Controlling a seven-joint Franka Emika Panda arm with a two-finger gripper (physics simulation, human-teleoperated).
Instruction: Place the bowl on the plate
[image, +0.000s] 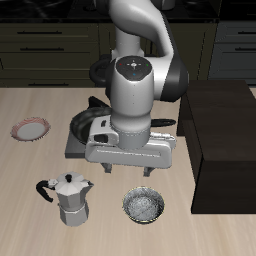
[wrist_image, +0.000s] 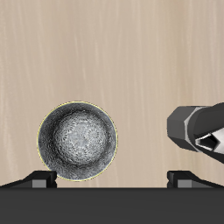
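The wooden bench (image: 110, 225) carries a moka pot (image: 70, 198) near its front edge, with the bowl (image: 145, 206) just beside it. The plate (image: 30, 129) lies well apart. The claw (image: 150, 172) hovers above the bowl, open wide, holding nothing.

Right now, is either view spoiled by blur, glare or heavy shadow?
Exterior view: sharp but coarse, with even light; the arm hides much of the burner, and the plate is clear. Wrist view: crisp, the bowl shows mottled highlights but no washout, with only a thin shadow at its edge.
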